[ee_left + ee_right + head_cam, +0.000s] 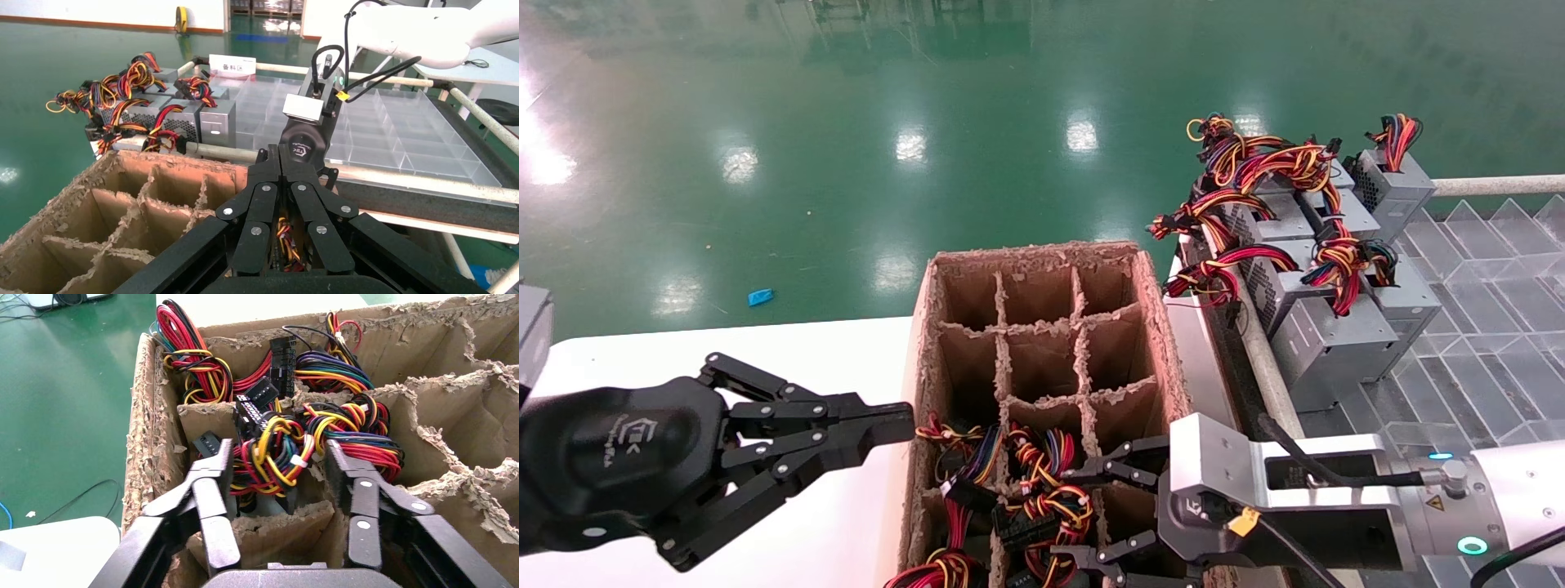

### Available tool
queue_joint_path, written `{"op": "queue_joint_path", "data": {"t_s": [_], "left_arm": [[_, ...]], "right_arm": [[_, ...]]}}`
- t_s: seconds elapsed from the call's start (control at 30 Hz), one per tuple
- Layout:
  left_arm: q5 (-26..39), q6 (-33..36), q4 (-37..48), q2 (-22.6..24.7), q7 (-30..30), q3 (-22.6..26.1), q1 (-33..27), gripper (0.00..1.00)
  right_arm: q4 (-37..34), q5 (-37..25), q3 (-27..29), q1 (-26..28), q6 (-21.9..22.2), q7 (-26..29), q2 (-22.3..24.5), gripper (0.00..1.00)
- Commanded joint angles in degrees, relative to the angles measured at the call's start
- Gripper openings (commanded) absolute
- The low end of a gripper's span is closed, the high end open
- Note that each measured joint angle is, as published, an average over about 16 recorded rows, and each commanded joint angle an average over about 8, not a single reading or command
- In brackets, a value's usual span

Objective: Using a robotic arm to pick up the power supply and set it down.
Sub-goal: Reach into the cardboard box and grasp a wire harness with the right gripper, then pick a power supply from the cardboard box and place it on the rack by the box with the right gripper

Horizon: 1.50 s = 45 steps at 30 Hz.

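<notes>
Brown cardboard, ragged and fibrous along every torn edge, forms the tall divided box [1042,327] standing between the two arms, its thin partitions cutting it into a grid of rectangular cells. The cells farther from the robot hold nothing visible, while the near cells are stuffed with looping bundles of red, yellow, orange, black and blue wires with black plastic connectors. In the right wrist view, the power supply [272,505] sits down in one of these near cells, mostly hidden: only a small patch of grey metal shows under its tangled wire bundle [275,453], which is tied with a white band. The right gripper [1103,514] hangs over that cell in the middle of the box's near row, its jointed black fingers [211,490] spread wide on either side of the wire bundle, not closed on anything. Its silver-grey boxy wrist carries a white arm with a lit teal ring. The left gripper [903,425] reaches in from the left above the white table [723,351], its fingers pressed together with the tips just at the box's left wall. Beyond the box, on the right, a cluster of spare power supplies [1303,269], grey metal boxes with perforated grilles and trailing coloured wires, lies on a clear plastic compartment tray [1483,327]. Glossy green floor [846,122] lies behind.
</notes>
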Motion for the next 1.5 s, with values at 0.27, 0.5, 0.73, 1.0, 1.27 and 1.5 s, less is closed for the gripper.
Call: {"op": "queue_joint_path", "data": {"t_s": [0.27, 0.5, 0.73, 1.0, 1.27, 1.5], "left_arm": [[0.00, 0.00, 0.00, 0.00, 0.00, 0.00, 0.00, 0.00], [0.00, 0.00, 0.00, 0.00, 0.00, 0.00, 0.00, 0.00], [0.00, 0.00, 0.00, 0.00, 0.00, 0.00, 0.00, 0.00], [0.00, 0.00, 0.00, 0.00, 0.00, 0.00, 0.00, 0.00], [0.00, 0.00, 0.00, 0.00, 0.00, 0.00, 0.00, 0.00], [0.00, 0.00, 0.00, 0.00, 0.00, 0.00, 0.00, 0.00]], "right_arm": [[1.11, -0.11, 0.01, 0.42, -0.27, 0.60, 0.43, 0.00], [2.67, -0.20, -0.08, 1.74, -1.39, 1.24, 0.79, 0.00], [4.52, -0.33, -0.08, 4.32, -3.04, 2.56, 1.37, 0.00], [6.39, 0.66, 0.34, 12.42, -7.94, 2.81, 1.81, 0.00], [6.79, -0.16, -2.47, 27.37, -11.12, -1.18, 1.41, 0.00], [6.54, -0.39, -6.83, 41.03, -11.09, -7.57, 1.66, 0.00]]}}
